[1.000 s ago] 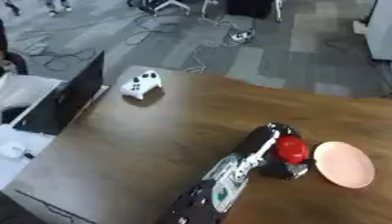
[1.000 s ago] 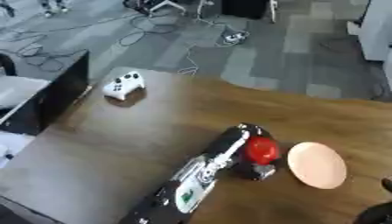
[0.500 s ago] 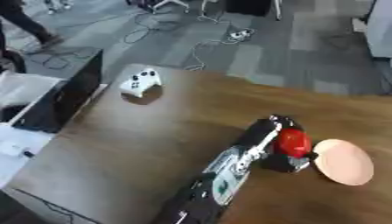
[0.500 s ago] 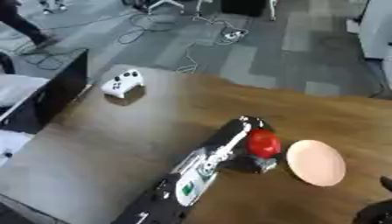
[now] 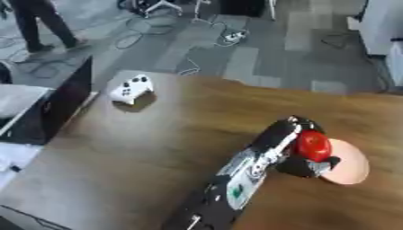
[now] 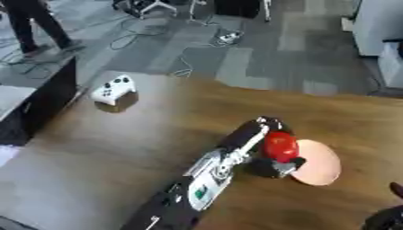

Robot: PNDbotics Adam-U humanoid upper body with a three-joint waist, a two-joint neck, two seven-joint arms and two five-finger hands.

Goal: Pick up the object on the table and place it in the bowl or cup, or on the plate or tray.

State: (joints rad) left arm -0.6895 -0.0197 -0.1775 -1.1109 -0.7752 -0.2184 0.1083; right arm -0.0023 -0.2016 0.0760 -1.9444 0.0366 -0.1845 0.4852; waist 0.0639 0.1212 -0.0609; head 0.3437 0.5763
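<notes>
Since a second ago the left hand [image 5: 308, 155] has carried the red object [image 5: 313, 145] a little to the right, so that it now overlaps the near-left edge of the pale plate [image 5: 354, 167] instead of hanging just short of it; the whole view has also shifted somewhat, so part of that change is the camera's. The hand's fingers are curled round the red object, grasping it from the left and from beneath, with the arm reaching in diagonally from the near left. The red object sits in that grasp at the plate's left rim, seemingly raised off the wooden surface [image 5: 165, 148], though whether it touches the plate cannot be told. This looks like the carrying step nearly done, with the placing step about to start: the next move calls for easing the object further right, over the plate's middle, lowering it and opening the fingers so it does not roll off the rim. The object looks rounded and about as wide as tall, with no clear long axis; which end points where cannot be made out. At the near right corner of the right eye view a dark shape shows, probably the right hand [image 6: 390, 215], its fingers unreadable. Far to the left, a white game controller [image 5: 131, 89] lies on the surface, well apart.
</notes>
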